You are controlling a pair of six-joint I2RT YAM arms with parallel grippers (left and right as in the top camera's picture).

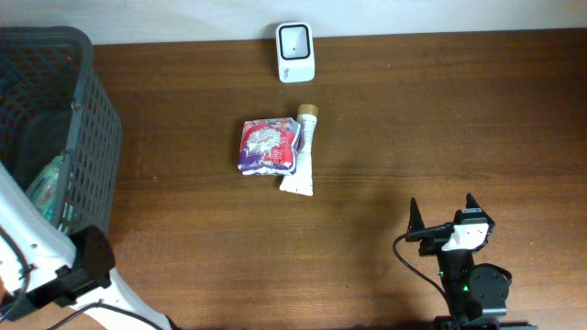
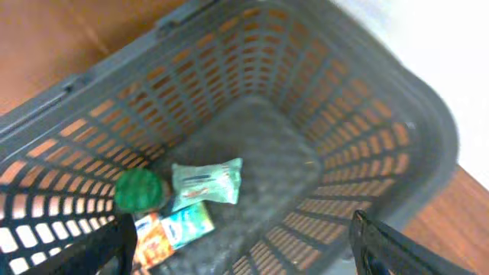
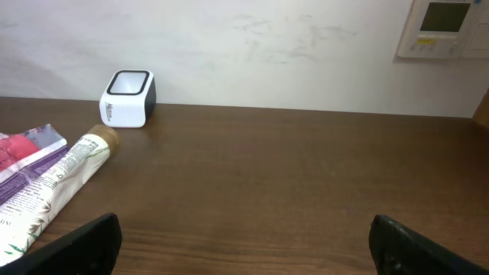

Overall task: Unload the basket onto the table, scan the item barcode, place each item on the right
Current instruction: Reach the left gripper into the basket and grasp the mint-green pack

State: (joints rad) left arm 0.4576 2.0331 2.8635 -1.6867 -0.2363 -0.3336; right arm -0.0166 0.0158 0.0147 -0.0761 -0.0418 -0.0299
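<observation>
A white barcode scanner (image 1: pixel 295 52) stands at the table's far edge, also in the right wrist view (image 3: pixel 128 98). Mid-table lie a red and purple snack packet (image 1: pixel 266 147) and a pale tube (image 1: pixel 303 151) with a tan cap, touching side by side. My left gripper (image 2: pixel 244 256) hangs open above the grey basket (image 2: pixel 382 145), nothing between its fingers. Inside the basket lie a green packet (image 2: pixel 206 182), a round green thing (image 2: pixel 140 189) and an orange and blue packet (image 2: pixel 172 233). My right gripper (image 1: pixel 442 218) rests open and empty near the front right, facing the back wall.
The grey mesh basket (image 1: pixel 92 137) fills the table's left end. My left arm's white link (image 1: pixel 37 243) crosses the front left corner. A pale wall runs behind the table, with a wall panel (image 3: pixel 443 27) at the right.
</observation>
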